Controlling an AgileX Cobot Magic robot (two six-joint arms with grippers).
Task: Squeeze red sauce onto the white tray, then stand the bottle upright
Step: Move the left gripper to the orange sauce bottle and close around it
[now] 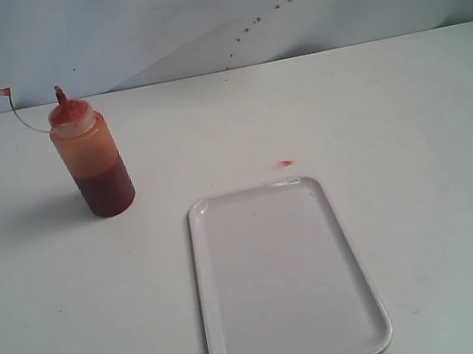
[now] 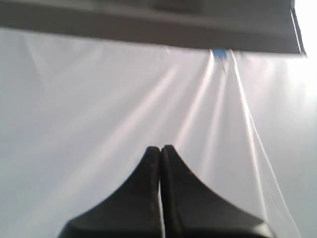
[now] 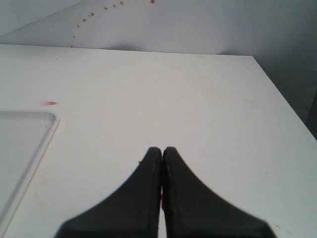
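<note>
Translucent soft-plastic squeeze bottle (image 1: 93, 160), upright beyond and left of the white tray (image 1: 276, 279), looks light and squashy; grip mid-body. Left gripper (image 2: 160, 153) and right gripper (image 3: 162, 153) are both closed tight, holding nothing.

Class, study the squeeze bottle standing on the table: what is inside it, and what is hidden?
The bottle holds dark red sauce in its lower part; above that its walls show only an orange smear. Whatever is inside the red nozzle cap is hidden.

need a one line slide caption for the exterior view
Squeeze bottle upright on the table left of a bare white tray, small red smear beyond its far rim
</note>
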